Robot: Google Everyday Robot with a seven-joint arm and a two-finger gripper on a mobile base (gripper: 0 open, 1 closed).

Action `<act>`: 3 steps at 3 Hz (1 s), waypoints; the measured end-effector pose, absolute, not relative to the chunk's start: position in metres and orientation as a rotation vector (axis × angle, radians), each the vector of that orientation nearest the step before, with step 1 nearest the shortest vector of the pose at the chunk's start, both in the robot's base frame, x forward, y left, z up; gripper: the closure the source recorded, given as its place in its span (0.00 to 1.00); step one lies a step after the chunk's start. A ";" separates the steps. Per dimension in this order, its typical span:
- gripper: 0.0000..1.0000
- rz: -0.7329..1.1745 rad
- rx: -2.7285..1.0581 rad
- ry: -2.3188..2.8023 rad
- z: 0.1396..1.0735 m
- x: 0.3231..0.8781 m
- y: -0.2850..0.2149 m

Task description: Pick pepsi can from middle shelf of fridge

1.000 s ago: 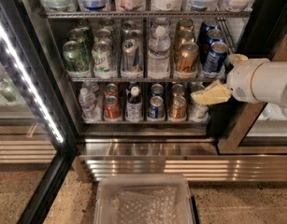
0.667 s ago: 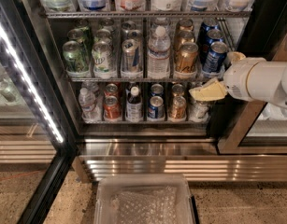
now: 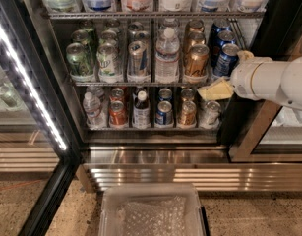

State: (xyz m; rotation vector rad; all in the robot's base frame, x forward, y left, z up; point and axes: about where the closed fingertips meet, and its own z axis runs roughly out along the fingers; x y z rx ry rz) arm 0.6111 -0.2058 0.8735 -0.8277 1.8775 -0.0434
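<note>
The fridge point(image 3: 27, 43) stands open with black frame and wire racks. The middle shelf point(image 3: 116, 83) holds rows of green, silver and gold cans and a clear water bottle point(image 3: 167, 55). The pepsi can point(image 3: 225, 59), blue with a silver top, stands at the front of the rightmost row, with more blue cans behind it. My gripper point(image 3: 215, 89), cream-coloured on a white arm point(image 3: 273, 80), comes in from the right. It sits just below and slightly left of the pepsi can, at the shelf's front edge. It holds nothing.
The lower rack point(image 3: 140, 127) holds shorter red and blue cans and small bottles. A top rack point(image 3: 155, 14) carries larger bottles. A white LED strip point(image 3: 30, 87) runs down the left. A ribbed steel base point(image 3: 155, 171) and a clear bin point(image 3: 153, 213) lie below.
The gripper and arm have shifted slightly left and in toward the blue cans at the right end of the middle shelf.
</note>
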 end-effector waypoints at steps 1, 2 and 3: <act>0.09 -0.077 -0.814 1.882 0.871 0.629 -0.211; 0.09 -0.125 -0.796 1.882 0.873 0.644 -0.220; 0.10 -0.185 -0.779 1.883 0.877 0.657 -0.235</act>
